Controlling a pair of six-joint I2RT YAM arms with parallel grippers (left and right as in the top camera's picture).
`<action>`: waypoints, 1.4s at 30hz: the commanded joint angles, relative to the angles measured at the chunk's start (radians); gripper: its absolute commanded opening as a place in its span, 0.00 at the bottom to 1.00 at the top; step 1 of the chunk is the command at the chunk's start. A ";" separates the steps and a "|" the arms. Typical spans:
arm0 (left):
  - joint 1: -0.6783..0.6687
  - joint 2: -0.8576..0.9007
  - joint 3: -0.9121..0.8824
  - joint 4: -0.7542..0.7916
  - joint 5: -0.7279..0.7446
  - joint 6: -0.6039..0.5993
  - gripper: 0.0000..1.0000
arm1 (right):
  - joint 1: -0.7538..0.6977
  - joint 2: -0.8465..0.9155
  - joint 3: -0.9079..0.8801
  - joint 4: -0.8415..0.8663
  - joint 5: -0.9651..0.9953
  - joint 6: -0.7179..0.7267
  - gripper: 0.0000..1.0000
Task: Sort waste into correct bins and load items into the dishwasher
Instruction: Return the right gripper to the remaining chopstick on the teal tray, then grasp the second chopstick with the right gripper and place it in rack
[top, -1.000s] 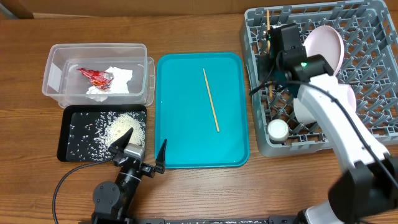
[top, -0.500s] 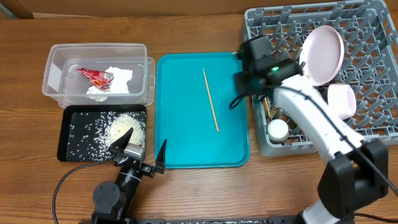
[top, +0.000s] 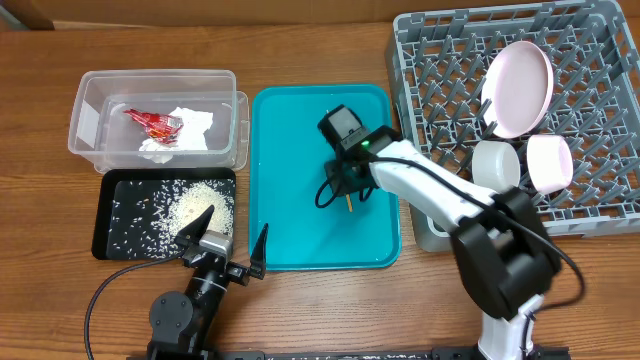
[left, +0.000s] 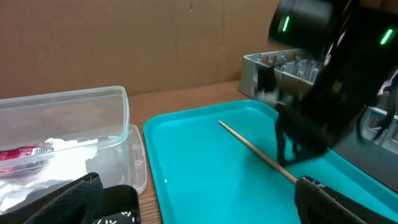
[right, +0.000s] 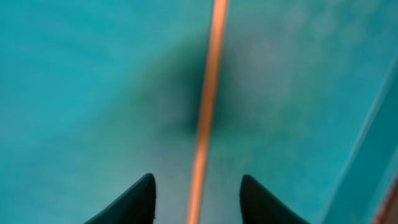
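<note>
A thin wooden chopstick (right: 205, 112) lies on the teal tray (top: 290, 150). My right gripper (right: 198, 199) is open, low over it, with a fingertip on each side. In the overhead view my right gripper (top: 345, 188) hides most of the chopstick; only its near end (top: 350, 209) shows. The chopstick also shows in the left wrist view (left: 252, 150). My left gripper (top: 225, 245) is open and empty at the table's front edge. The red sauce packet (top: 152, 122) and white napkin (top: 190, 125) lie in the clear tub (top: 90, 90). Rice (top: 195, 205) lies in the black tray (top: 115, 240).
The grey dish rack (top: 440, 60) stands at the right, holding a pale pink plate (top: 518, 88), a pale bowl (top: 550, 160) and a white round item (top: 495, 165). My right arm reaches across the rack's front left corner.
My right arm has swung left from the dish rack to the teal tray and come down over the chopstick. The left arm has not moved.
</note>
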 joint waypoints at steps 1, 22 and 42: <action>0.006 -0.010 -0.004 0.000 0.016 0.012 1.00 | -0.004 0.063 -0.005 0.003 0.040 0.017 0.26; 0.006 -0.010 -0.004 0.000 0.016 0.012 1.00 | -0.203 -0.240 0.190 -0.125 0.235 -0.030 0.04; 0.006 -0.010 -0.004 0.000 0.016 0.012 1.00 | -0.301 -0.240 0.232 -0.265 0.105 -0.114 0.43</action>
